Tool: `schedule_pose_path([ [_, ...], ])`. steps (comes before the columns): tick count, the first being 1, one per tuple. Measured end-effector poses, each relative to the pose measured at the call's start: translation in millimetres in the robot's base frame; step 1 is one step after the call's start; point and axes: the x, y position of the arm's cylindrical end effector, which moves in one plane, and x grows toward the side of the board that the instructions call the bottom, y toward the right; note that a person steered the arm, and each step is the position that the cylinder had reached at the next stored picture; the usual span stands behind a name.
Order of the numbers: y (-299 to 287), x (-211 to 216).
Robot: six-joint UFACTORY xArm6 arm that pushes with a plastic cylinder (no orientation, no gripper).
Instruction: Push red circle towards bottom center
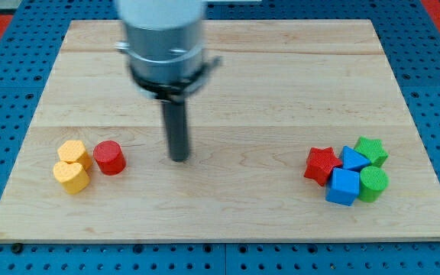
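Observation:
The red circle [109,157], a short red cylinder, stands on the wooden board [228,69] at the view's lower left. My tip [179,159] is on the board to the right of the red circle, with a clear gap between them. Two yellow blocks lie just left of the red circle: a yellow hexagon [74,153] touching it and a yellow heart-like block [71,176] below that.
At the view's right is a tight cluster: a red star [321,165], a blue cube [343,186], a blue block [354,160], a green star [371,150] and a green circle [373,183]. The board lies on a blue pegboard [6,92].

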Motion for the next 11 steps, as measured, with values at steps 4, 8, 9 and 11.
schedule_pose_path([
  [4,-88,-4],
  [8,-75,41],
  [9,-53,41],
  [11,19,41],
])
